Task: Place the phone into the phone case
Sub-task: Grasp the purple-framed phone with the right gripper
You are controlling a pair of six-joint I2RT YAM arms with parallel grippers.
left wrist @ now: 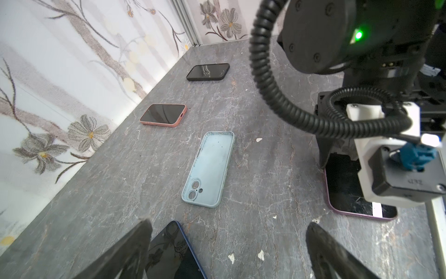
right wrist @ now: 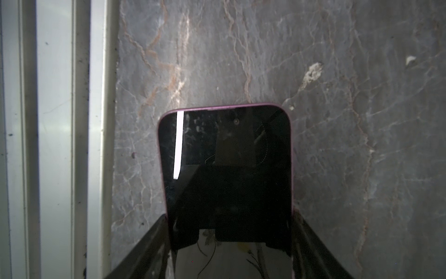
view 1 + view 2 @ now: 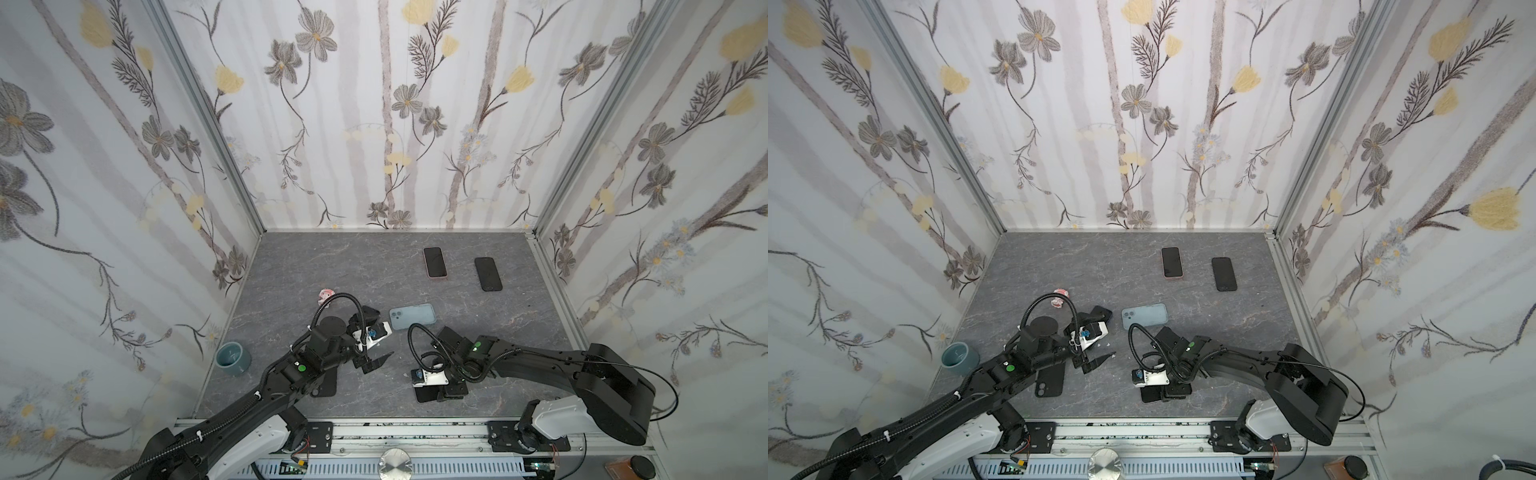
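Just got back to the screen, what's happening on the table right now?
The right gripper is down over the purple-edged phone, its fingers at both long edges; whether it grips yet is unclear. The phone lies screen up on the table. The left gripper hangs open, holding nothing, facing the empty blue case. The phone is not in the case yet.

1. Phone [image 2: 224, 169]: dark glossy screen facing up, purple-pink rim, rounded corners. It lies flat on the grey marbled table [image 2: 337, 96], near the front rail.
2. Phone case [image 3: 412, 316]: pale blue, empty, hollow side up, camera cut-outs showing. It lies flat mid-table, well apart from the phone.
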